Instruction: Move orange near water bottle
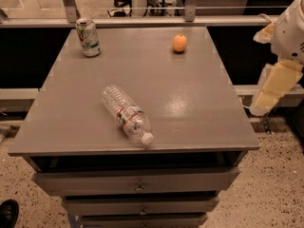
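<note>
The orange (pixel 179 42) sits on the grey table top near its far right edge. The water bottle (pixel 127 114) lies on its side near the front middle of the table, with its white cap pointing to the front right. The two are well apart. My gripper (pixel 274 88) hangs with the white and cream arm off the table's right side, level with the middle of the table. It holds nothing that I can see and is away from both things.
A green-and-white soda can (pixel 88 37) stands upright at the far left corner. The table (pixel 190 108) is a grey cabinet with drawers below its front edge. A rail and glass wall run behind it. A dark shoe (pixel 7 213) shows at bottom left.
</note>
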Controlling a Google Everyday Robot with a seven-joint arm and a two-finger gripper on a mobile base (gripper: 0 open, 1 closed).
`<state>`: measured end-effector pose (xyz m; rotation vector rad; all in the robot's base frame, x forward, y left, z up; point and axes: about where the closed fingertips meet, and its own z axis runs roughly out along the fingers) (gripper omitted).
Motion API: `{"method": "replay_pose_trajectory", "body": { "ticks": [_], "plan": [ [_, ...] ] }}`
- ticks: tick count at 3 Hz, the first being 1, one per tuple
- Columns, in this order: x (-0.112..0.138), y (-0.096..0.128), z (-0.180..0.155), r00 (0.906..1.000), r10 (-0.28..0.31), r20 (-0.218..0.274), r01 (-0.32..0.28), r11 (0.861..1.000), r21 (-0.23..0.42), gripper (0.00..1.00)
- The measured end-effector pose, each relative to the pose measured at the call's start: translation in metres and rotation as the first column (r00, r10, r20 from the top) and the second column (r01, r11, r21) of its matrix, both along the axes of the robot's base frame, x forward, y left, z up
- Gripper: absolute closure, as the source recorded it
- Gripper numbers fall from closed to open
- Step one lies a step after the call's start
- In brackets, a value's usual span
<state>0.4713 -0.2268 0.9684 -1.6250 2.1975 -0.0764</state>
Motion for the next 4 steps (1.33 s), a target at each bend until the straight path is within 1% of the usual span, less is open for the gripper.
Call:
{"method": "replay_pose_trajectory", "body": {
  "ticks": [1, 2, 3, 4],
  "plan": [
    [0.048, -0.009, -0.011, 0.9979, -0.039, 0.052, 0.035, 0.996, 0.084, 0.00],
    [0.099, -0.012, -0.022, 0.9912, -0.096, 0.091, 0.078, 0.980, 0.182, 0.00],
    [0.157, -0.012, -0.040, 0.9788, -0.173, 0.110, 0.133, 0.945, 0.300, 0.00],
    [0.207, -0.010, -0.056, 0.9597, -0.256, 0.115, 0.186, 0.886, 0.424, 0.00]
  ]
}}
